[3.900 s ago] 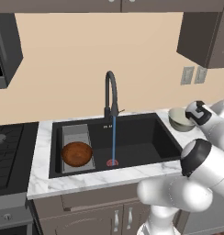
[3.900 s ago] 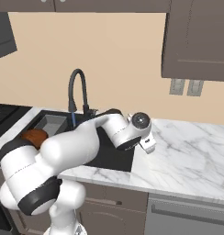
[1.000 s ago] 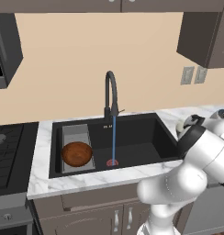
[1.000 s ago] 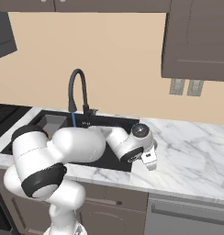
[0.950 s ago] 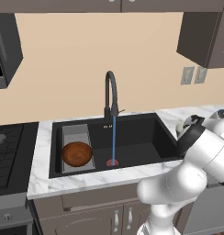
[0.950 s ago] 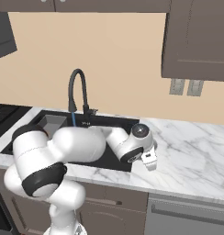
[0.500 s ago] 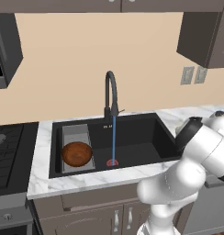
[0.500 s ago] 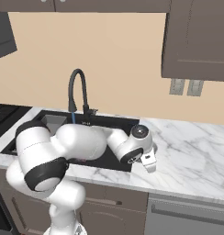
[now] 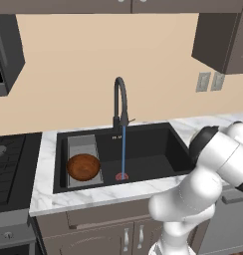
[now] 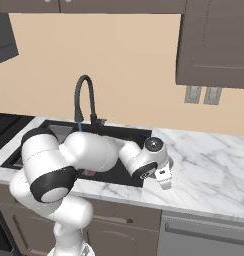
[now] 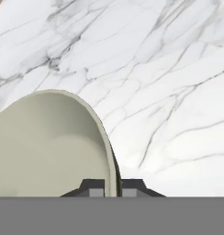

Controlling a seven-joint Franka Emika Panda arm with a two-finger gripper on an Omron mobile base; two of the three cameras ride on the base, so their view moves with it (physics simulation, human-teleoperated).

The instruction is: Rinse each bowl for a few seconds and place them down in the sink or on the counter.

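Beige wall (image 9: pixel 68 64) across the back, dark upper cabinets (image 10: pixel 214 42) at 1 o'clock, paired outlets (image 10: pixel 202 94) just beneath them, black stovetop (image 9: pixel 9 167) at 9 o'clock, brown-grey lower cabinets (image 9: pixel 101 234) at 6 o'clock, dark microwave (image 9: pixel 6 60) at 10 o'clock

The worktop (image 11: pixel 178 92) is polished white marble with grey veins. Above it, the pale bowl (image 11: pixel 49 147) looks like smooth, matt glazed ceramic, greenish-cream inside. In the sink (image 9: pixel 153 149), a matt black basin, the other bowl (image 9: pixel 83 167) looks like reddish-brown wood on a grey ribbed tray (image 9: pixel 83 147). The faucet (image 9: pixel 121 102) is matt black metal.
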